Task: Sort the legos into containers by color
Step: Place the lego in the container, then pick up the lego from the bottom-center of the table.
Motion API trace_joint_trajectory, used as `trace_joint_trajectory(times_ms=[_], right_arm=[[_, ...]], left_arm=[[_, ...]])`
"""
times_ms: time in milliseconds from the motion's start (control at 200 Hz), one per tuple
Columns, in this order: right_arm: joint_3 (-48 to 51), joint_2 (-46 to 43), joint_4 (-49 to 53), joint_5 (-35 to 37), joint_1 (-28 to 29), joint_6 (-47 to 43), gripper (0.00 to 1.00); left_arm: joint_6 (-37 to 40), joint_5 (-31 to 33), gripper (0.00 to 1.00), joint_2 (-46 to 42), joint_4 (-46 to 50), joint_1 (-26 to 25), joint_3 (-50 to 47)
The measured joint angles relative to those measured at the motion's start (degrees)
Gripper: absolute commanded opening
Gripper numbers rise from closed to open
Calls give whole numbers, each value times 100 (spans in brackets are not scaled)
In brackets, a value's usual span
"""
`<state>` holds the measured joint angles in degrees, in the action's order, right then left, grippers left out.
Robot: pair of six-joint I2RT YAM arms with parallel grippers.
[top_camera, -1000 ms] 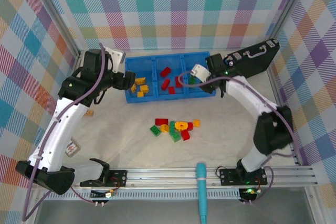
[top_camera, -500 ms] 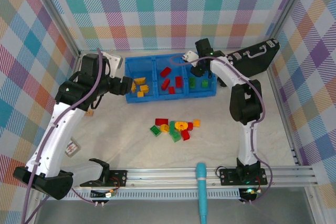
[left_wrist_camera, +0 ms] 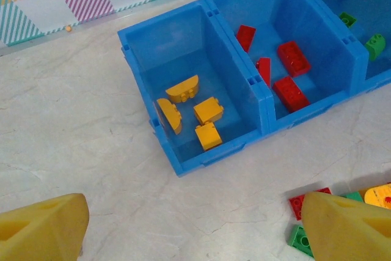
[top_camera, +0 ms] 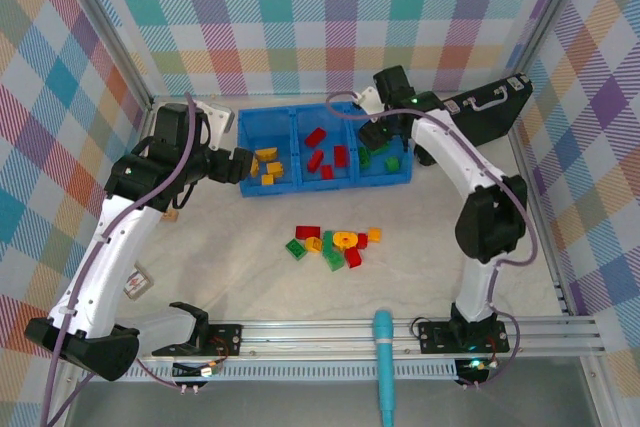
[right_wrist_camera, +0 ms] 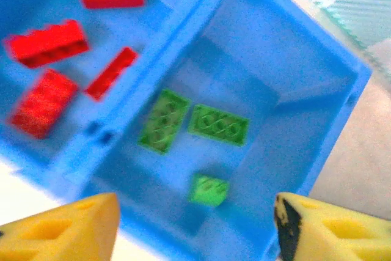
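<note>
Legos [top_camera: 335,242] lay loose at frame centre, others sorted in the bin [top_camera: 325,185] above. Probably light, rigid and slick; pinch across flat sides. Left gripper [top_camera: 245,162] and right gripper [top_camera: 378,137] stood open, empty.

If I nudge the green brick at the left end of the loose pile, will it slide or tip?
The small green plastic brick looks hard-moulded, so probably stiff. It lies flat and boxy, so unlikely to roll or tip. Being tiny on the smooth pale tabletop, it would likely slide, maybe bumping the red brick beside it.
</note>
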<state>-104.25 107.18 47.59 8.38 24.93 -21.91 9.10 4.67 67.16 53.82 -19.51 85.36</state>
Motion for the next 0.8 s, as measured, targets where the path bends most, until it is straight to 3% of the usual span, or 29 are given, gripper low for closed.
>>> trace_joint_trajectory(times_ms=[105,230,360,565,795], right_arm=[[304,-525,435,-446,323,916,76],[1698,-1373,470,-695,1003,2098,64],[2806,-1779,369,-782,1784,3460,63],[3335,-1746,236,-667,2739,5010,62],[3366,-1193,-28,-496,3320,5554,62]], left_arm=[[66,-48,90,-15,-17,22,-11],[85,-116,90,-61,-50,28,-50],[85,-205,91,-138,-133,33,-142],[79,-299,91,-310,-192,33,-293],[15,-378,92,-514,-291,33,-448]])
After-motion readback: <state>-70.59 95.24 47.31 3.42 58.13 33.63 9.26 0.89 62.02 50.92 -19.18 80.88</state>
